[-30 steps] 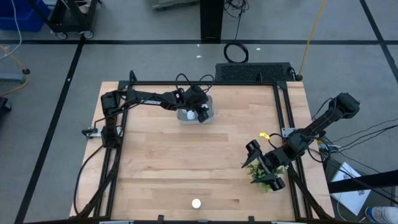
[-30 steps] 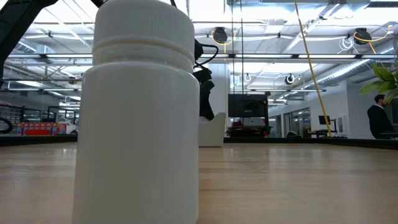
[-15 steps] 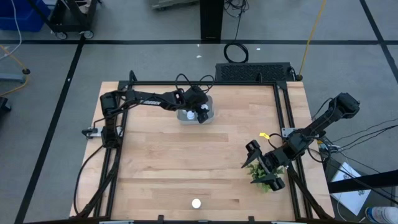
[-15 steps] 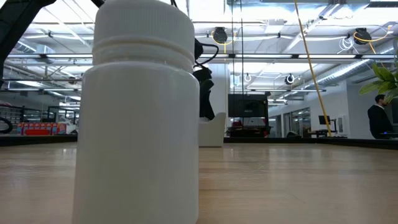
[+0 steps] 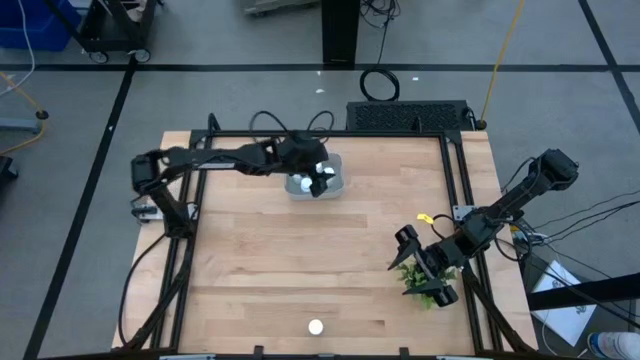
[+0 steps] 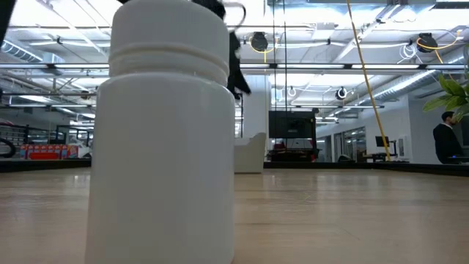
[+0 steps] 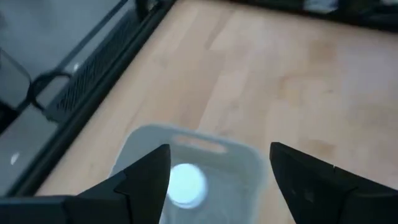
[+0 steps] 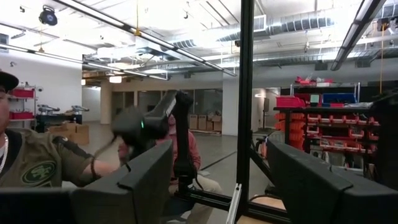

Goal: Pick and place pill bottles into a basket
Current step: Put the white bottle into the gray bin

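The pale grey-blue basket (image 5: pixel 338 184) stands at the table's far middle; it also shows in the left wrist view (image 7: pixel 245 155). White pill bottles stand upright in it and also show in the high view (image 5: pixel 303 184). My left gripper (image 5: pixel 318 172) hangs above the basket, open and empty (image 7: pixel 217 171). Another white pill bottle (image 5: pixel 316 327) stands by the table's near edge, filling the low view (image 6: pixel 165 132). My right gripper (image 5: pixel 402 250) waits open and empty at the table's right, beside the green plant.
A small green plant (image 5: pixel 422 284) stands at the right, under my right arm. A black frame rail (image 5: pixel 330 135) runs along the table's far edge behind the basket. Bare wood (image 5: pixel 290 260) lies between the basket and the near bottle. People show beyond the table in the right wrist view.
My left gripper has risen from the basket, and the arm's elbow has swung toward the table's left edge. The bottles in the basket and the near bottle have stayed put.
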